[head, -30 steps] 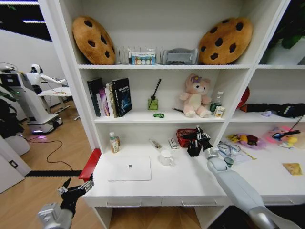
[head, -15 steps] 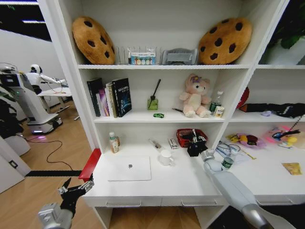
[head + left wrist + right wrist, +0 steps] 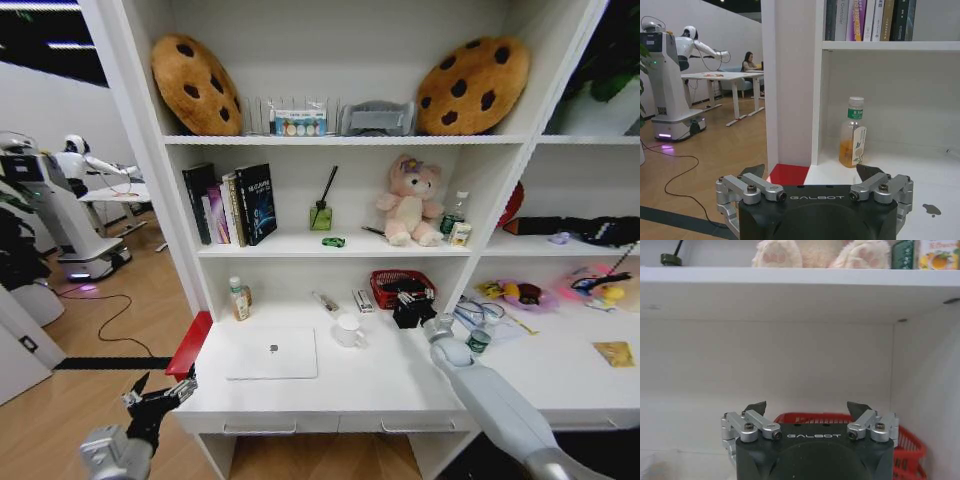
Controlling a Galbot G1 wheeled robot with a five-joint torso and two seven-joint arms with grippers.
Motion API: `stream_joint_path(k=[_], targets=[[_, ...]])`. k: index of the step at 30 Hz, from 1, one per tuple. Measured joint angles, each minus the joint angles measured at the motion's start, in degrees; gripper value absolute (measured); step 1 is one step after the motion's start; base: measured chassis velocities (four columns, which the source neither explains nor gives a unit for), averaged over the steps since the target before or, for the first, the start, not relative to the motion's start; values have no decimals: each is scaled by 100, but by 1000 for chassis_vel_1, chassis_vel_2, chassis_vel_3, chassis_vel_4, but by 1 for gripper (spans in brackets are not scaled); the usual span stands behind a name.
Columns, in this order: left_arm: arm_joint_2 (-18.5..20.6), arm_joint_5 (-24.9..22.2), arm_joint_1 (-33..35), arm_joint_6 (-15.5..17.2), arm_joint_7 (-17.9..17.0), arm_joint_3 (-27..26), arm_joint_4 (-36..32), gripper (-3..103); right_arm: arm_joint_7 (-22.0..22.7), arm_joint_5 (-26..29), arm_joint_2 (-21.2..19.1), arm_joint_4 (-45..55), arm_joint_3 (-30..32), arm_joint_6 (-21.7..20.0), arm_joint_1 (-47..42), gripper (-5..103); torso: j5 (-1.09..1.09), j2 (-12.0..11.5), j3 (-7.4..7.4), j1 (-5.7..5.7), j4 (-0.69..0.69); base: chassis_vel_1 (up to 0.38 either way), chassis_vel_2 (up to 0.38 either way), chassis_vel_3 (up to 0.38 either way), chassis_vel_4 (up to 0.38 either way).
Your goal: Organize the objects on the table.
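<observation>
Right gripper [image 3: 412,303] is reached out over the back of the table [image 3: 400,385], right at the red basket [image 3: 392,285], just under the middle shelf. In the right wrist view its fingers [image 3: 755,408] are spread apart with nothing between them, basket rim just past them. Black pen holder [image 3: 407,315] sits directly below/in front of the gripper in the head view; can't tell whether they touch. Left gripper [image 3: 160,397] hangs low off the table's left front corner, beside the red panel [image 3: 188,343]; fingers spread, nothing held. Its wrist view looks across the desktop at the small green-capped bottle [image 3: 853,132], standing upright near the shelf's left wall. Thin silver laptop [image 3: 272,352] lies closed and flat on the left half of the table, white mug [image 3: 349,330] just beside its right edge. Yellow-gold crinkly packet [image 3: 613,353] lies far right on the desktop, well apart from both grippers. Tiny green item [image 3: 333,242] sits on the middle shelf, between the reed diffuser [image 3: 321,212] and the pink plush bear [image 3: 409,202].
</observation>
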Motion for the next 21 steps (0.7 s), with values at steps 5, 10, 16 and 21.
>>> stream_joint_path(k=[5, 10, 16, 21], targets=[[0, 0, 0, 0, -2, 0, 0, 100, 567, 885, -402, 2972, 2097, -2422, -2497, 100, 5, 1, -1, -1, -3, 0, 0, 0, 0], [0, 0, 0, 0, -2, 0, 0, 100, 561, 605, 149, 3897, 3081, -2549, -3958, 100, -4, 1, -2, -2, 1, 0, 0, 0, 0], [0, 0, 0, 0, -2, 0, 0, 100, 273, -460, 1362, 4456, 3797, -1803, -5670, 100, -2, 1, -2, -2, 0, 0, 0, 0, 0], [1, 0, 0, 0, -1, 0, 0, 100, 201, -771, 1824, 4632, 4048, -1328, -6070, 100, -3, 0, -1, -2, 2, 0, 0, 0, 0]])
